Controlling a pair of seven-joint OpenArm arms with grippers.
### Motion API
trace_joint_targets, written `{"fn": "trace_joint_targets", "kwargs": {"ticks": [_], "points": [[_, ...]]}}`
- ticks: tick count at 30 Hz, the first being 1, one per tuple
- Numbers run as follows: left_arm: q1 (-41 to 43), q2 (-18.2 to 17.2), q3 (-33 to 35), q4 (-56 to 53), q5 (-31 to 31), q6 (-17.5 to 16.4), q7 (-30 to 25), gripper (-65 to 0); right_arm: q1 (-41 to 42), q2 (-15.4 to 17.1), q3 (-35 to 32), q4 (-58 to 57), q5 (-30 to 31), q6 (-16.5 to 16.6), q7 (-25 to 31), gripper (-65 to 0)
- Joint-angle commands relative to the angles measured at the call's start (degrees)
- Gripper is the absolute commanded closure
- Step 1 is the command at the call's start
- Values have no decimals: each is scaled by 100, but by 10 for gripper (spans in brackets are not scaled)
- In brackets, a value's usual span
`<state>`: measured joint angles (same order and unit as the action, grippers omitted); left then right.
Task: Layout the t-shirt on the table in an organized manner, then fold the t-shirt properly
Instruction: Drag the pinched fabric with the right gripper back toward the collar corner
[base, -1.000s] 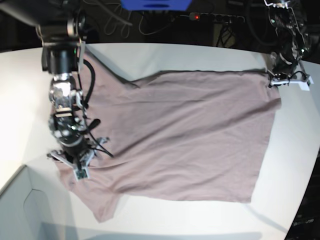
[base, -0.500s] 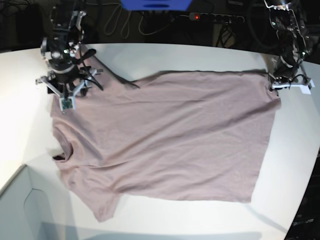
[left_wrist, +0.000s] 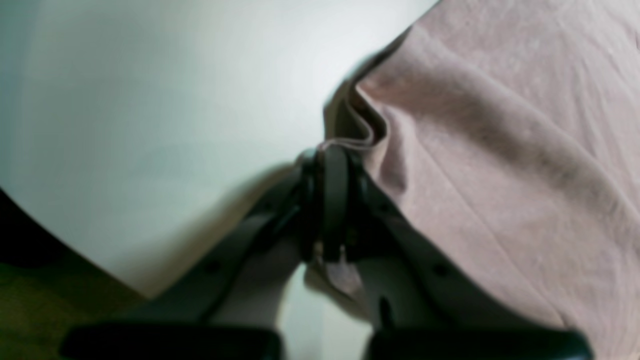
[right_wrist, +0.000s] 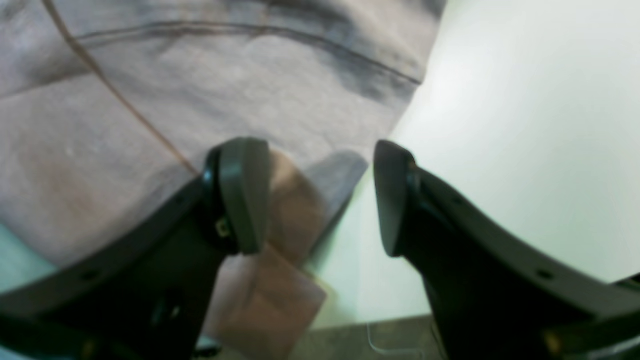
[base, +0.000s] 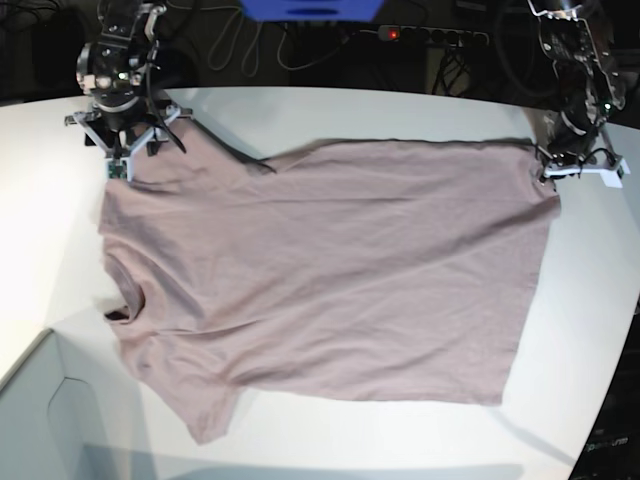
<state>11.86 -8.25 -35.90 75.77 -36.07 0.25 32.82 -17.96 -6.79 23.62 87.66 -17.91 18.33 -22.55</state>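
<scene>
The mauve t-shirt (base: 330, 270) lies spread flat on the white table (base: 350, 108), collar (base: 128, 300) to the left and hem to the right. My left gripper (base: 560, 170) is shut on the far hem corner, and the left wrist view shows the cloth (left_wrist: 500, 150) bunched at the closed gripper's (left_wrist: 330, 160) tips. My right gripper (base: 120, 155) hovers at the far left sleeve, open. In the right wrist view the open gripper (right_wrist: 317, 200) has one finger (right_wrist: 240, 195) above the sleeve (right_wrist: 200, 100) and the other above the bare table (right_wrist: 525, 125), holding nothing.
A pale grey-blue box corner (base: 40, 420) sits at the front left. Cables and a power strip (base: 430, 37) lie beyond the table's far edge, beside a blue object (base: 310, 8). The table's curved edge runs close along the right (base: 610, 380).
My right gripper opened, left the shirt near the collar and travelled to the far left sleeve. The collar side now lies flat. The left gripper stayed still on the hem corner.
</scene>
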Motion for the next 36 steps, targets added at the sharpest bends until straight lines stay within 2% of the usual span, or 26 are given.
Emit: {"fn": "trace_joint_targets", "kwargs": {"ticks": [1,4,6,9,19,33,36], "points": [[-30,-76,-19,94,-28,-21,-69,0,-20,-3,-19,-111,-33,0,-150,-331],[-21,-76,-19,94,-28,-21,-69,0,-20,24,-28,-436,-33,18,-141,-280],[-3,-76,-19,94,-28,-21,-69,0,-20,33,-10,-586,-33,71,-27,-194],[14,29,-19,94,-28,-21,-69,0,-169,33,-1,-629,-33,115,175,-5],[164,188,-19,815,-28,-21,-69,0,-1004,-152,8,891,-33,115,386,0],[155,161,-19,920,-28,-21,-69,0,-1040,-170,8,1436,-24,123,386,0],[120,161,-19,920,-28,-21,-69,0,-1040,-152,8,1683,345,123,386,0]]}}
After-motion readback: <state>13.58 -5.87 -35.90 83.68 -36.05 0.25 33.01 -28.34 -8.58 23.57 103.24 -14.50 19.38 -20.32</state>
